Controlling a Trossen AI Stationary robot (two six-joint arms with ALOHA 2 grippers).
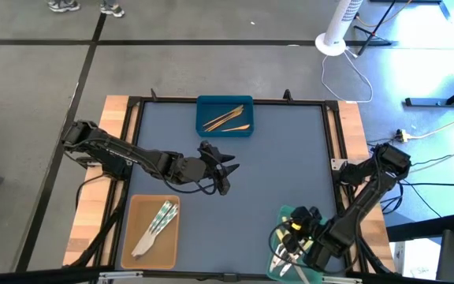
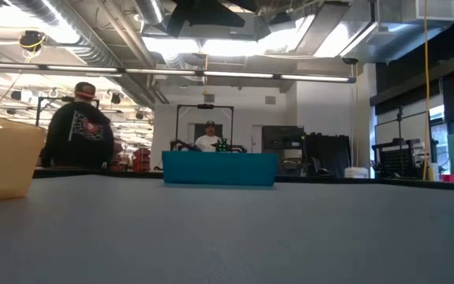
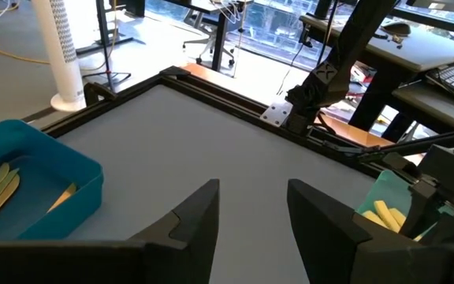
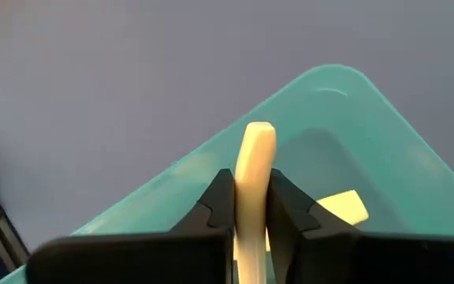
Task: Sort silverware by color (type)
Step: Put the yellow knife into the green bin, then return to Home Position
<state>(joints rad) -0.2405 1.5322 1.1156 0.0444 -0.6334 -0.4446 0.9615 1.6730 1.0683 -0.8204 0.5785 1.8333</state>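
My right gripper point(image 1: 288, 241) is over the green tray point(image 1: 284, 214) at the table's near right and is shut on a pale yellow utensil point(image 4: 252, 170). Another pale yellow piece point(image 4: 344, 207) lies in that tray. My left gripper point(image 1: 221, 170) hangs open over the middle of the table, with nothing between its fingers point(image 3: 203, 217). Wood-brown utensils point(image 1: 227, 118) lie in the blue tray point(image 1: 203, 126) at the far middle. Silvery-white utensils point(image 1: 156, 225) lie in the tan tray point(image 1: 136, 209) at the near left. My right gripper pinches the pale yellow utensil's narrow shaft point(image 4: 251, 197) between its two fingers. The fingers slant down from above and lie along the utensil. Its rounded end point(image 4: 258, 136) sticks out past the fingertips over the green tray; the other end is hidden behind the gripper.
A black frame point(image 1: 227, 101) runs around the grey table top. The middle of the table between the three trays is bare. In the low view people stand in the room beyond the far edge, behind the blue tray point(image 2: 219, 169).
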